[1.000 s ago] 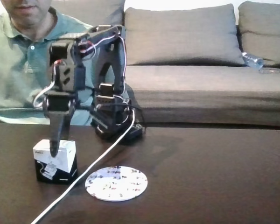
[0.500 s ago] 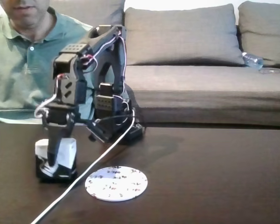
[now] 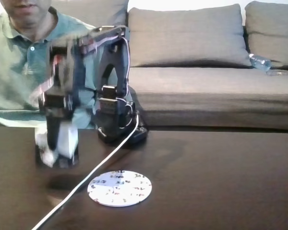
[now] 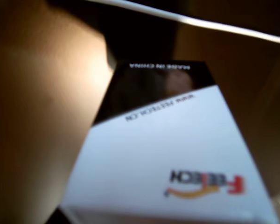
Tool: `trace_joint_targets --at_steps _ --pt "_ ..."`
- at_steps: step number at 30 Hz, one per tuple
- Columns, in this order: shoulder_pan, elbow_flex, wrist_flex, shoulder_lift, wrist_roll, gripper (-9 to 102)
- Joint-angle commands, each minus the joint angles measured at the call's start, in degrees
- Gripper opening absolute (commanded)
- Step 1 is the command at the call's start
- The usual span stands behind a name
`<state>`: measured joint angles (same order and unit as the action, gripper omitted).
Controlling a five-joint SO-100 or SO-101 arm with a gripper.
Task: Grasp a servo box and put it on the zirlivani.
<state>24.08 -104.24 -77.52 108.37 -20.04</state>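
In the fixed view the servo box (image 3: 68, 140), white above and black below, hangs a little above the dark table, blurred by motion, with its shadow on the wood beneath. My gripper (image 3: 54, 149) comes down from above and is shut on the box. The zirlivani (image 3: 119, 188), a flat white speckled disc, lies on the table to the right of and nearer than the box, with nothing on it. Seen from the wrist, the servo box (image 4: 168, 154) sits close under the camera, its white face with a red logo and a black band beyond.
A person in a green shirt (image 3: 14, 67) sits behind the table at the left. The arm's base (image 3: 117, 125) stands at the table's back edge. A white cable (image 3: 89, 175) runs diagonally past the disc. Behind is a grey sofa (image 3: 206, 91).
My gripper went down around the box, shut on it, and has lifted it off the table. The disc has not moved.
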Motion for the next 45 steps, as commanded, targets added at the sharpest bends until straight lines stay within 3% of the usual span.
trace_joint_targets --at_steps 1,5,8,12,17,31,45 --pt "-3.52 12.92 -10.72 8.70 1.58 14" --pt "-10.99 18.63 -20.04 16.44 4.48 14" --pt "-19.78 16.52 -21.36 19.69 7.56 14" --pt "-29.79 9.84 -17.75 19.86 10.99 14" --pt "-35.33 -1.67 -8.09 19.86 13.45 14" --pt "-31.64 -7.73 9.05 -0.09 13.80 14" --pt "-29.88 -8.35 13.45 -7.56 13.89 14"
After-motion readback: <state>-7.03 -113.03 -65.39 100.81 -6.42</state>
